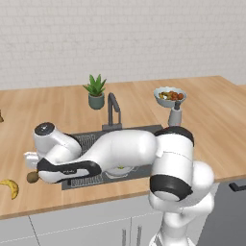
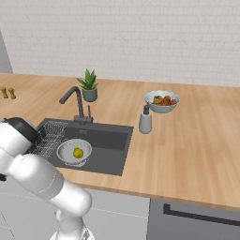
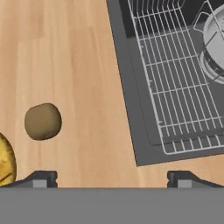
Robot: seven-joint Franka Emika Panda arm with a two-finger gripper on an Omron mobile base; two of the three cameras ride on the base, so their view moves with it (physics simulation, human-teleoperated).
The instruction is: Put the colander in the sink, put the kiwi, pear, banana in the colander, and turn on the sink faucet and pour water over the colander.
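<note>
The colander [image 2: 74, 153] sits in the sink [image 2: 110, 140] with the yellow-green pear [image 2: 78, 152] inside it. On the wooden counter left of the sink lie the brown kiwi [image 3: 42, 121] and the banana [image 3: 5, 161]; both also appear at the left, kiwi [image 1: 32, 177] and banana [image 1: 10, 188]. My gripper [image 3: 113, 180] hovers open above the counter between the kiwi and the sink rim, with nothing between its fingertips [image 3: 41, 179]. The kiwi lies left of its centre line. The sink faucet [image 2: 75, 101] stands behind the basin; water is out of view.
A wire rack [image 3: 175, 87] fills the sink's left side beside the colander. Behind the sink stands a potted plant [image 1: 96, 91]. A fruit bowl [image 2: 161, 101] and a soap dispenser [image 2: 145, 122] stand to the right. Two small shakers [image 2: 7, 93] are at the far left.
</note>
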